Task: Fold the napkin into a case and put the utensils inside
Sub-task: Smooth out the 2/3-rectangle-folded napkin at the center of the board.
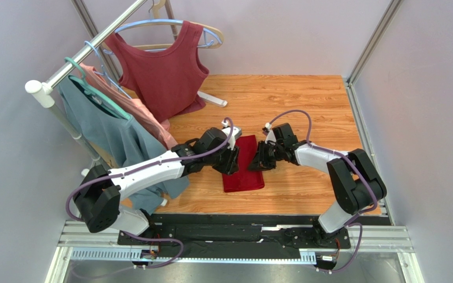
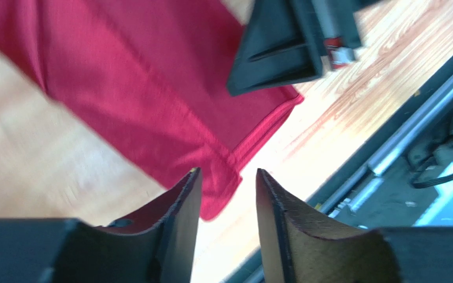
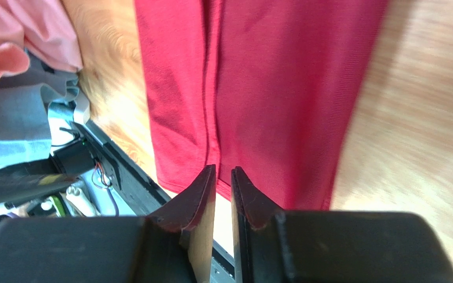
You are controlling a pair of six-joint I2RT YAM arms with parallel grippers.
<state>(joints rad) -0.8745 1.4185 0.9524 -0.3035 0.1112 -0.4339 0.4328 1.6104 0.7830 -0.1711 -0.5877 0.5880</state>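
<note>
overhead view only: the whole napkin (image 1: 244, 177) shows as a narrow oblong strip lying flat on the wooden table (image 1: 288, 100). The left gripper (image 1: 230, 162) is at its left edge and the right gripper (image 1: 261, 162) at its right edge, facing each other across it. A rack (image 1: 87, 50) at the far left carries a maroon top (image 1: 164, 71), a teal shirt (image 1: 111, 130) and a pink garment (image 1: 146, 118).
left wrist view only: a stitched hem and a rounded corner of the cloth; the other arm's black body hangs over the strip's far side.
right wrist view only: a lengthwise fold line runs down the cloth toward the fingertips.
cloth: bright crimson, thin, finely woven, faintly shiny.
table surface: glossy orange-brown wood grain.
fingers: dark, wedge-shaped, matte.
left jaws: apart with a clear gap and nothing between them; the hemmed corner lies just beyond the tips.
right jaws: a narrow slit with nothing visible in it. The tips are over the strip's near end at the fold line; contact cannot be told.
</note>
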